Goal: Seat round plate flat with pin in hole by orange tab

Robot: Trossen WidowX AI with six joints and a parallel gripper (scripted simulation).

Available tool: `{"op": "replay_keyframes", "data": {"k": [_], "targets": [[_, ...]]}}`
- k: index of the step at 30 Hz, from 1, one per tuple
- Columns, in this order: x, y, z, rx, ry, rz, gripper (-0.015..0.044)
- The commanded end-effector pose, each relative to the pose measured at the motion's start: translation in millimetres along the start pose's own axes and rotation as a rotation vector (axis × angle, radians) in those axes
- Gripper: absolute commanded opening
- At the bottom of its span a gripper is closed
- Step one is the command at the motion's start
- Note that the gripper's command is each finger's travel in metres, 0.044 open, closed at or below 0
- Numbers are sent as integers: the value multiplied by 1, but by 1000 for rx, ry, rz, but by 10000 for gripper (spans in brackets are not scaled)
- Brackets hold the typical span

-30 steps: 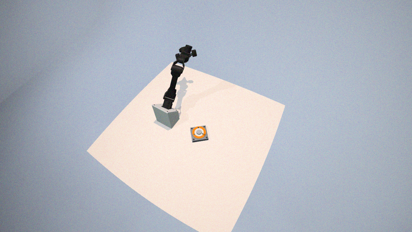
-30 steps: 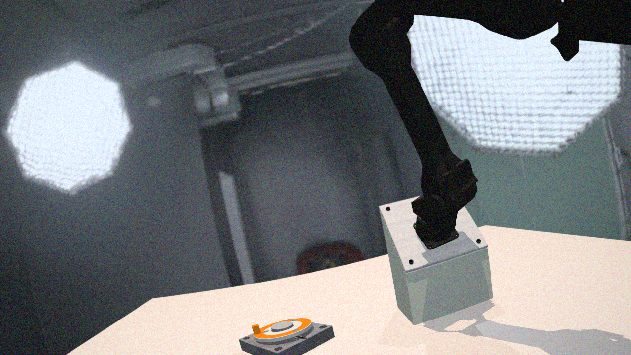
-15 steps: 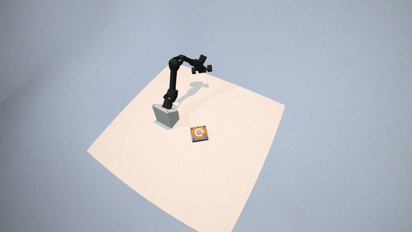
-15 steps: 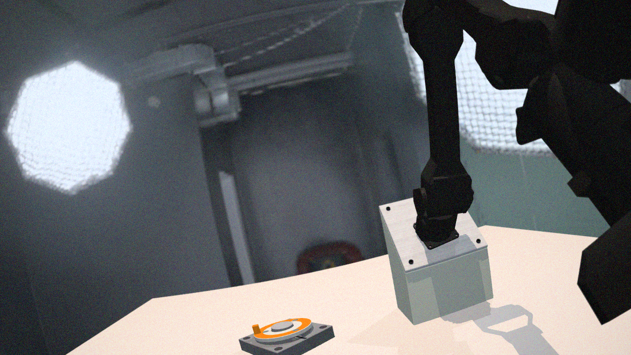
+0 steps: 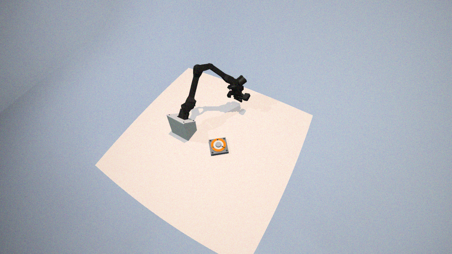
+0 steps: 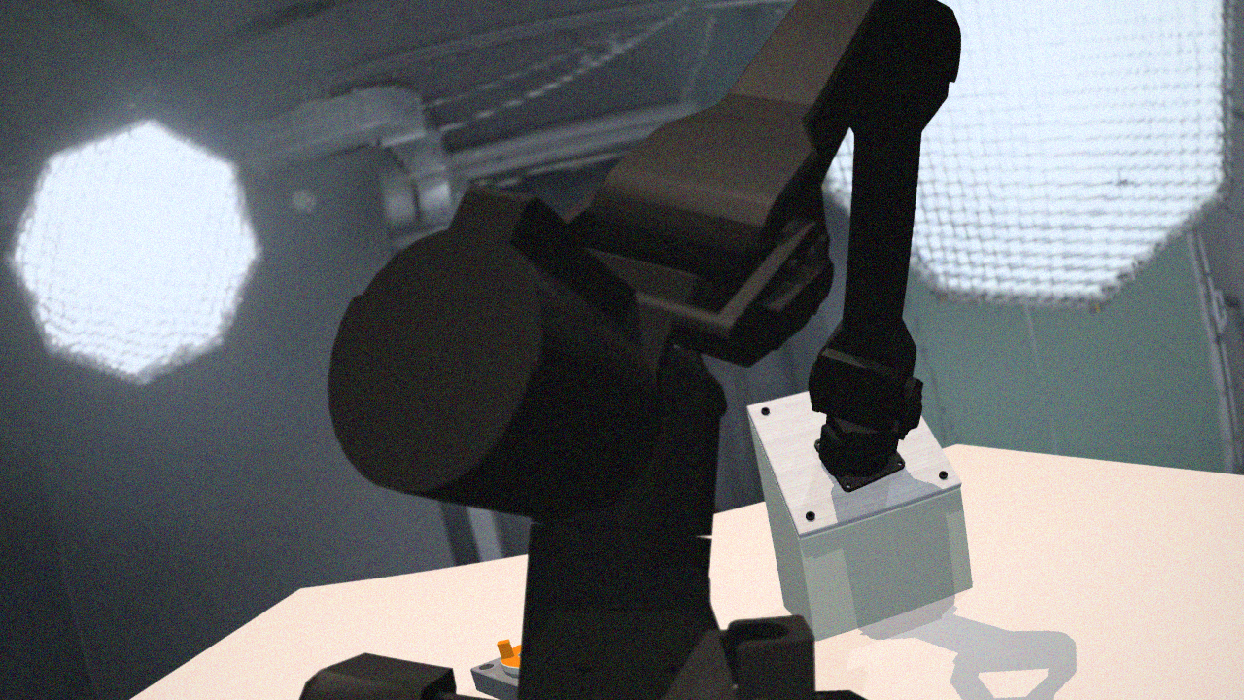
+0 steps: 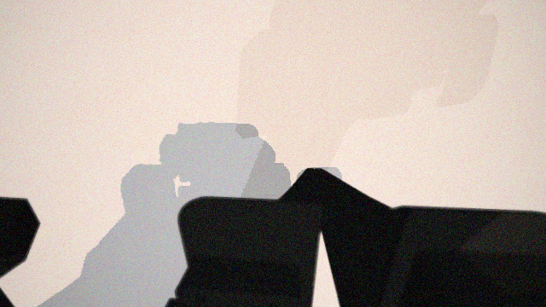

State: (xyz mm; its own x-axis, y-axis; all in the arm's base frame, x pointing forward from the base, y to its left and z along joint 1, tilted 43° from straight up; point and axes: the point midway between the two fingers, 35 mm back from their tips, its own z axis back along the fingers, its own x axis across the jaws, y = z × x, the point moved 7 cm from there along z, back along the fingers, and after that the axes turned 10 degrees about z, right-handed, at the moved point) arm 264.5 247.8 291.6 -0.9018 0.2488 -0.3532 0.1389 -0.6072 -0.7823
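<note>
Overhead, the gripper (image 5: 239, 96) hangs fully closed on nothing, high above the bench (image 5: 202, 189) and well apart from the round plate (image 5: 218, 145). That orange plate sits around the post (image 5: 218, 144) on its grey base (image 5: 222, 152), near the arm's pedestal (image 5: 182, 127).

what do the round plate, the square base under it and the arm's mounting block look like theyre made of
Round plate: glossy orange, probably plastic or painted metal.
Square base: dull grey with dark corner screws, likely metal.
Mounting block: pale grey, faintly brushed top with bolts, likely aluminium.
</note>
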Motion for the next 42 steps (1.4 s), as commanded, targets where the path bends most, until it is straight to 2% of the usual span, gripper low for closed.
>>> {"op": "replay_keyframes", "data": {"k": [1,4,7,12,14,20,22,26,32,42], "targets": [[-31,41,-5,99,5,-123,0],[-60,94,-7,205,1,-276,0],[-72,123,-5,258,-1,-365,0],[-94,224,11,407,-28,-701,0],[-95,238,15,420,-34,-747,0],[-89,354,56,467,-81,-1182,0],[-87,365,61,464,-84,-1229,0],[-68,419,89,426,-107,-1489,0],[-64,427,93,415,-112,-1534,0],[-48,436,49,413,-113,-1534,0]]}}
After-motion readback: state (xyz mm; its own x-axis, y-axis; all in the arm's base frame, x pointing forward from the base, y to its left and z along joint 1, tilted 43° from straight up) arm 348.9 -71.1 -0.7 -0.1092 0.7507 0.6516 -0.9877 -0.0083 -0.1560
